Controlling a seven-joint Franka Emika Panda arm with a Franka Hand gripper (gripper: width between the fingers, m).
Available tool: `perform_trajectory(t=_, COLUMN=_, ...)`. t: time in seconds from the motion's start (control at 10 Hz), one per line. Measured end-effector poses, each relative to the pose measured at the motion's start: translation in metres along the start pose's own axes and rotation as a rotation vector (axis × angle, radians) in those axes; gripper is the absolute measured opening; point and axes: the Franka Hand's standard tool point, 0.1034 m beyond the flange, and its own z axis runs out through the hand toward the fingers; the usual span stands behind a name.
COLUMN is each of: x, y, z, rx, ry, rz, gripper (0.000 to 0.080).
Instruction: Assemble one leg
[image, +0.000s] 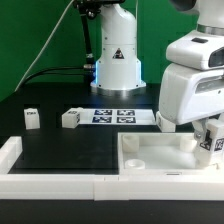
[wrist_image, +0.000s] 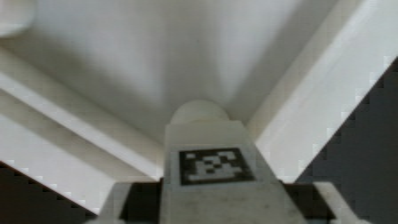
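My gripper (image: 207, 132) is shut on one leg (image: 212, 143), a small white block with a black-and-white tag. It holds the leg upright over the right end of the large white panel (image: 150, 168), in the exterior view's right. In the wrist view the held leg (wrist_image: 215, 150) sits between my fingers, tag facing the camera, with the panel's white surface (wrist_image: 160, 50) beyond it. A round socket (image: 133, 157) shows at the panel's left end. Whether the leg touches the panel I cannot tell.
Two more legs (image: 32, 118) (image: 70, 118) lie on the black table at the exterior view's left. The marker board (image: 115, 116) lies before the robot's base. White border rails (image: 50, 186) run along the front and left edges.
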Motion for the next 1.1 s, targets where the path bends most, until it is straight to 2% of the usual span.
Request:
perform_trajectory(t=0.1, x=-0.001, y=0.001, z=0.000, rx=0.002, ry=0.001, rz=0.012, gripper=0.0294)
perform_trajectory(t=0.2, x=-0.002, y=0.004, z=0.001, rx=0.036, ry=0.011, rz=0.192, gripper=0.0294)
perform_trajectory(t=0.6, x=-0.005, y=0.012, z=0.002, rx=0.078, ry=0.058, rz=0.764, gripper=0.0294)
perform_trajectory(t=0.8, x=-0.005, y=0.010, z=0.003, rx=0.120, ry=0.081, rz=1.082, gripper=0.0294)
perform_trajectory(t=1.0, x=0.000, y=0.003, z=0.003, rx=0.147, ry=0.083, rz=1.387, gripper=0.0294)
perform_trajectory(t=1.1, x=0.000, y=0.002, z=0.003, rx=0.153, ry=0.078, rz=1.456, gripper=0.0294)
